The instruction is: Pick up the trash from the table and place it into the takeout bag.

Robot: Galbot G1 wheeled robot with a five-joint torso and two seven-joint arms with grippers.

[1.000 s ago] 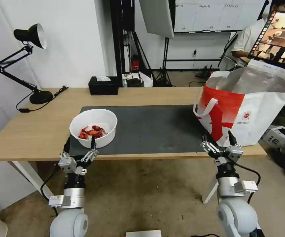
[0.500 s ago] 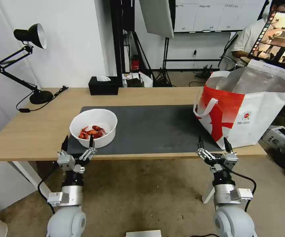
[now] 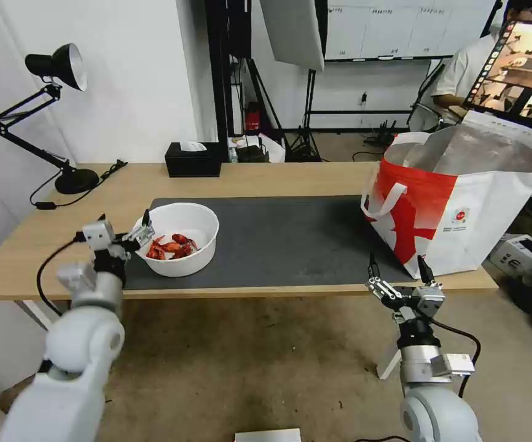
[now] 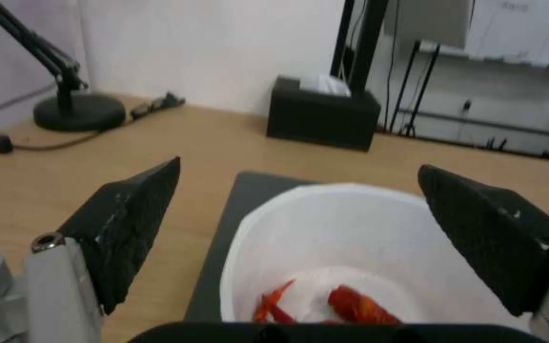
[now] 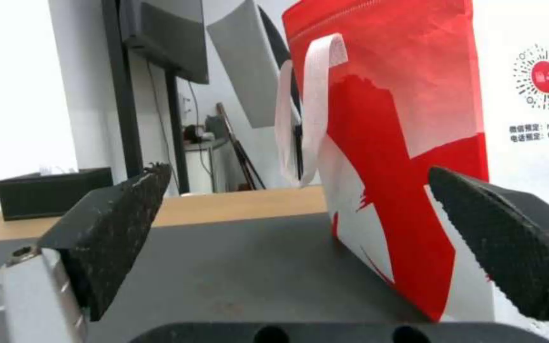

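Left gripper (image 3: 123, 228), fingers spread, is reaching at the bowl (image 3: 183, 224)'s nine o'clock rim; next: straddle rim, pinch. Right gripper (image 3: 399, 274), spread, is hanging by the bag (image 3: 462, 202).

Bowl (image 3: 177, 236) left on mat (image 3: 290, 239), bag (image 3: 462, 202) right.

The left gripper (image 3: 123, 224) has its 2 fingers (image 4: 125, 228) spread wide, and the white bowl (image 3: 176, 238) stands right ahead of them, its near rim in the gap. Beyond those fingers the desk (image 3: 266, 178) runs bare to the black tissue box (image 3: 193, 160) and the lamp base (image 3: 77, 181). The right gripper's (image 3: 399, 269) fingers (image 5: 106, 224) are also spread; bare dark mat (image 3: 278, 239) lies ahead, and the takeout bag (image 3: 462, 196) blocks the outer side.
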